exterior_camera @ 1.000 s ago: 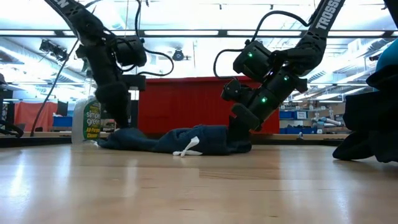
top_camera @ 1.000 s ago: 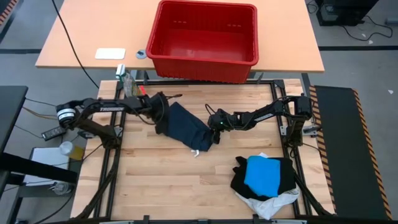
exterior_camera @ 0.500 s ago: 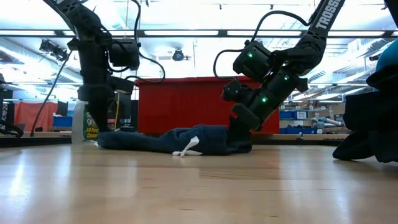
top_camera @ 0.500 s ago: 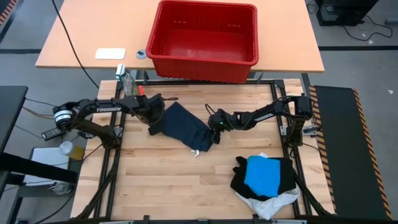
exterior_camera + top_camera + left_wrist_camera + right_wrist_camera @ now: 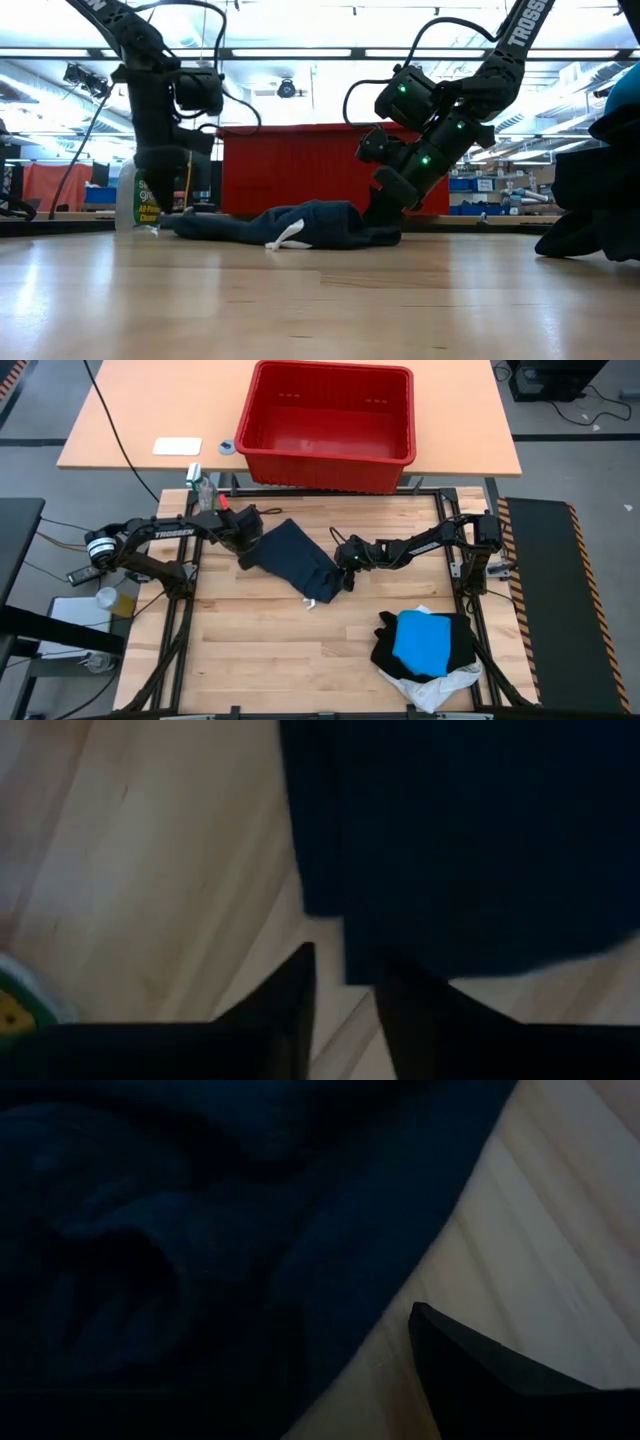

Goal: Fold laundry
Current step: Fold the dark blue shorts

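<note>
A dark navy garment (image 5: 297, 560) of the laundry lies spread on the wooden table, a white drawstring (image 5: 285, 237) at its near edge. My left gripper (image 5: 345, 985) points down, open, just short of the garment's left corner (image 5: 345, 955); bare wood shows between its fingers. My right gripper (image 5: 347, 567) slants down, open, over the garment's right end (image 5: 385, 228). A pile of a black garment (image 5: 445, 650), a bright blue one (image 5: 422, 640) on top and a white one (image 5: 435, 685) under it lies at the near right. My right gripper comes slanting down from the table's right at the garment's right edge (image 5: 400, 1295). One finger (image 5: 480, 1375) stands over bare wood beside that edge; the other is lost against the dark cloth. Whether it touches the cloth, I cannot tell.
A red plastic basket (image 5: 325, 420) stands on the far table behind the work table. A spray bottle (image 5: 205, 490) stands at the far left corner. Bare wood lies open along the near left of the table (image 5: 270, 660).
My left gripper has gone toward the table's left edge and tipped more steeply down, coming off the navy garment's left corner. The garment lies about as long and flat as before; its right end has stayed by the right gripper, and the drawstring has slid left.
</note>
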